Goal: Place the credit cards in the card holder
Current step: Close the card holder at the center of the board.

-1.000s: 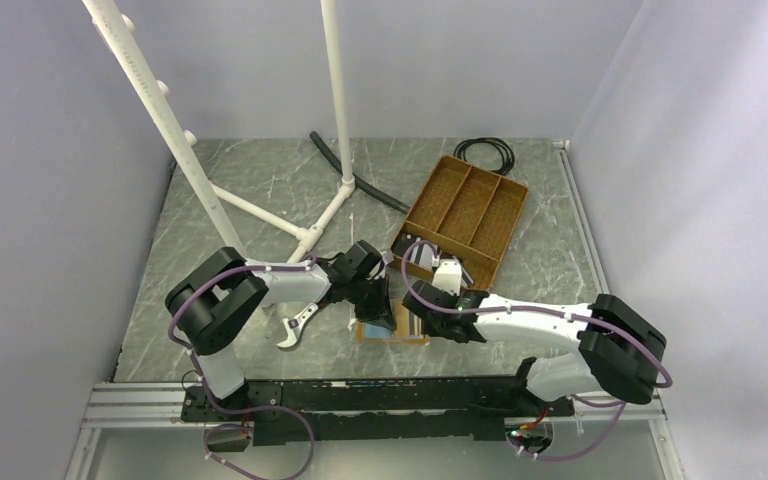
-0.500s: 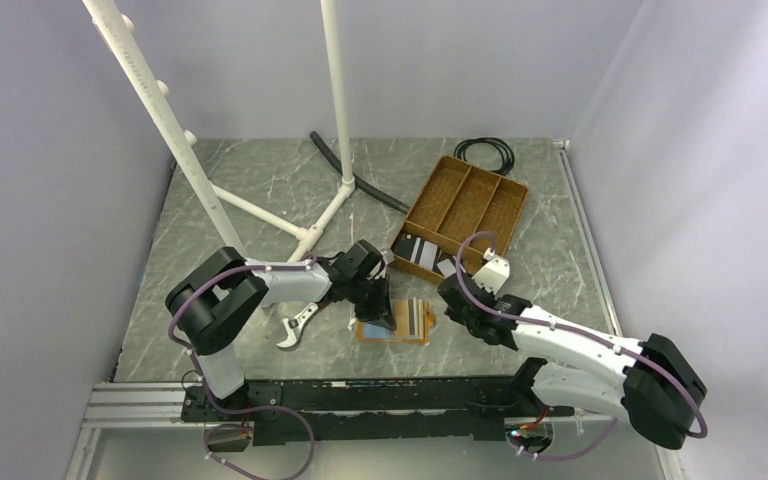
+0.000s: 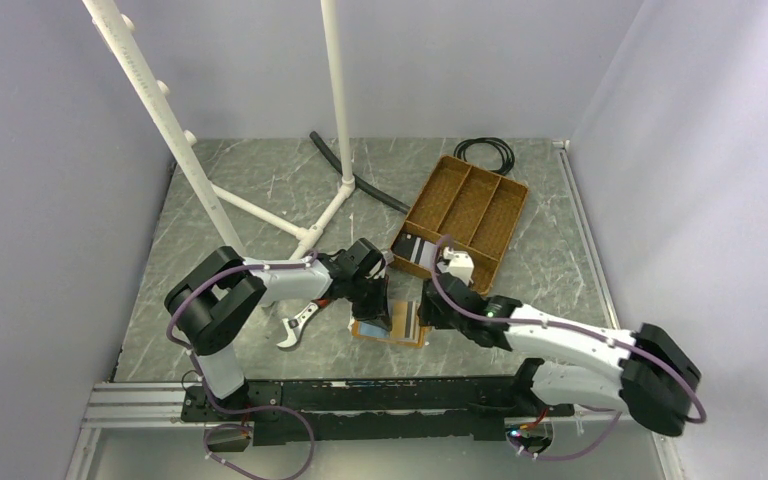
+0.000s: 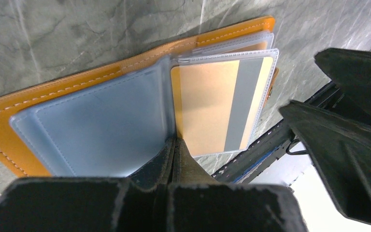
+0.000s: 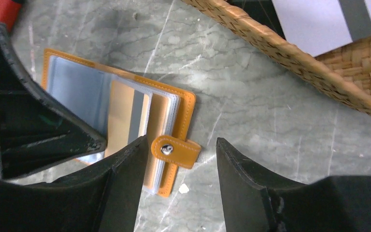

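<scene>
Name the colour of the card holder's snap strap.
The strap is orange with pale stitching; right wrist view.

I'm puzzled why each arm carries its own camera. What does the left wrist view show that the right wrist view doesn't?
Only the left wrist view: the left hand shut, its tip at the fold of the orange wallet, and most of the blue inner panel. Only the right wrist view: the snap strap showing between the right hand's fingers, and the woven tray holding a white striped card. Both: the wallet open on the marble table, a tan striped card in its clear sleeve.
</scene>
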{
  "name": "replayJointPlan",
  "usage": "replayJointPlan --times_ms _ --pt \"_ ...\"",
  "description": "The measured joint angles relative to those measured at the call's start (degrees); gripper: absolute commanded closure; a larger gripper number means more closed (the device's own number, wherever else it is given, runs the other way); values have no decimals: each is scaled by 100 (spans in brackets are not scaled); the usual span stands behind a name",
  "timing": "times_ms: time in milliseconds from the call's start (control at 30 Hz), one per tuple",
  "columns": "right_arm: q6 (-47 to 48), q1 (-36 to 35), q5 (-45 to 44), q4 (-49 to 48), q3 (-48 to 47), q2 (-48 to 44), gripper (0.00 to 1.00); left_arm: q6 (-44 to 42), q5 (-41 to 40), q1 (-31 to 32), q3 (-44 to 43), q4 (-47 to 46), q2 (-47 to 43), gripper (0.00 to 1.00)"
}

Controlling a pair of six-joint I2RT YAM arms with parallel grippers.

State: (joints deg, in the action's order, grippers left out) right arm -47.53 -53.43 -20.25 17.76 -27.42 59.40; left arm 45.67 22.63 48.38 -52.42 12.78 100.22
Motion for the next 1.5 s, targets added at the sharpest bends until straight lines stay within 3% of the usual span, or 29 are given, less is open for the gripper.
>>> replayJointPlan --times_ms 167,333,500,833,1033,1267,1500 --pt "107 -70 4 -142 -262 938 40 2 0 0 0 -2 0 100" --pt "173 -116 2 -186 -280 1154 35 2 4 0 0 -2 0 100" --pt "142 -157 -28 -103 -393 1292 52 4 7 0 0 0 0 100" --pt "-597 -216 -166 997 -470 990 47 4 0 0 0 -2 0 100" --pt "-739 -216 -286 1325 -474 929 71 4 -2 0 0 -2 0 100" --pt "-866 -219 -479 1631 -575 1174 71 4 -2 2 0 0 0 100" --pt "-726 -190 -457 1202 -433 848 70 0 -2 2 0 2 0 100"
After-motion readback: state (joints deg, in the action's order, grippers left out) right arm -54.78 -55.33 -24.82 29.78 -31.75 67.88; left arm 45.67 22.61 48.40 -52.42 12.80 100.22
